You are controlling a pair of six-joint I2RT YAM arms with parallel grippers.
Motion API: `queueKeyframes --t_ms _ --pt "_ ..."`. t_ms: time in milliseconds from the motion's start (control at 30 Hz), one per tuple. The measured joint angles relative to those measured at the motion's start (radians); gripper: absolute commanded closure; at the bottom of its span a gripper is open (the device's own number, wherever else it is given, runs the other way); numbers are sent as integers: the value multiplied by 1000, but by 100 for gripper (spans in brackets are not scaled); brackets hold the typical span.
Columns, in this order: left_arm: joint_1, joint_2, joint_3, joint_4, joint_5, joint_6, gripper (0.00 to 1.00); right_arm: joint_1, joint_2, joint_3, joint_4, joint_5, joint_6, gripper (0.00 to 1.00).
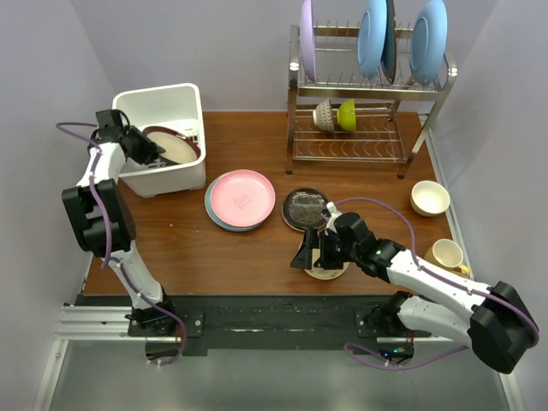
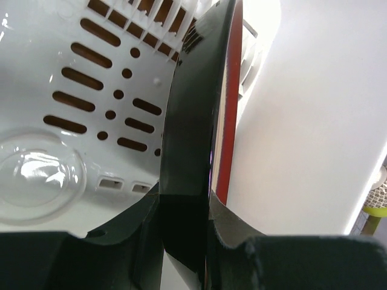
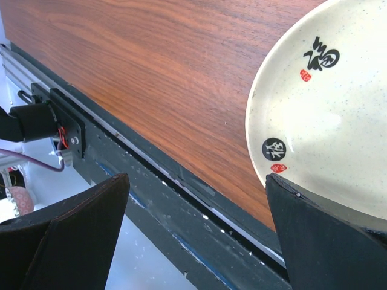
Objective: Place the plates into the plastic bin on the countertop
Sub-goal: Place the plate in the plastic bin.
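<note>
The left jaws pinch the maroon-rimmed plate (image 1: 175, 145) tilted inside the plastic bin (image 1: 167, 178); the right jaws gape empty over the small cream plate's (image 3: 326, 121) rim.

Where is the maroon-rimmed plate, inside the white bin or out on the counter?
Inside: the maroon-rimmed plate sits tilted within the white bin, its edge clamped by the left gripper.

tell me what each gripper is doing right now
left gripper: shut on the maroon-rim plate
right gripper: open, at the small plate
</note>
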Motion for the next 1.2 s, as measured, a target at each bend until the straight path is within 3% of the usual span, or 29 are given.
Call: queueKeyframes --t_ms 133,167,367,667,1200 --pt "2 43 37 -1 13 15 90 0 16 0 3 -6 -1 1" --pt "3 46 42 -1 16 18 82 0 19 0 3 -9 -2 1" --pt "6 55 51 -5 33 26 58 0 34 0 7 -17 -5 1" --pt "16 66 78 -6 56 47 33 0 35 0 14 -18 -7 1" --pt "21 76 150 -107 18 134 5 0 54 0 45 -44 -6 1"
